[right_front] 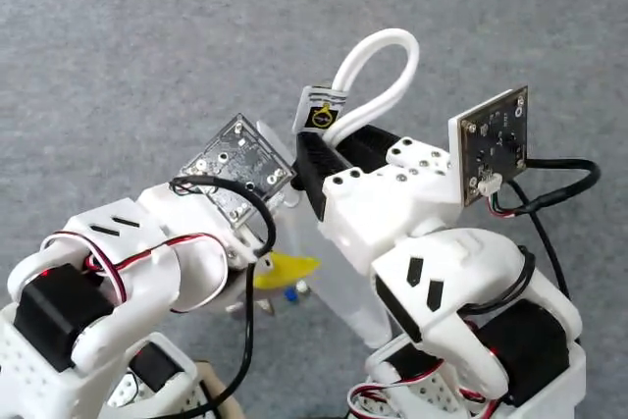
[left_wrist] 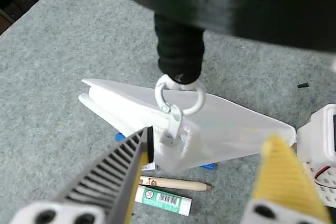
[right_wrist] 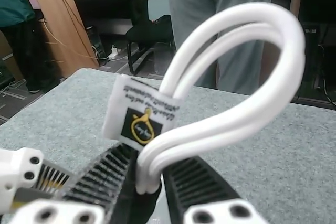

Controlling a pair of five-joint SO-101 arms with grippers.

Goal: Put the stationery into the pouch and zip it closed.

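Left gripper [left_wrist: 210, 141], released, is hovering over white ring zip pull [left_wrist: 171, 124]: imo pinch squarely while right gripper [right_wrist: 151, 176], at 1 o'clock, is clenching white cord loop [right_wrist: 252, 103] of white fabric pouch [left_wrist: 236, 129] steady.

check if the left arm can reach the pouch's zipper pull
Probably yes: the left end effector is open right at the zipper pull, nothing between; the right end effector grips the white loop.
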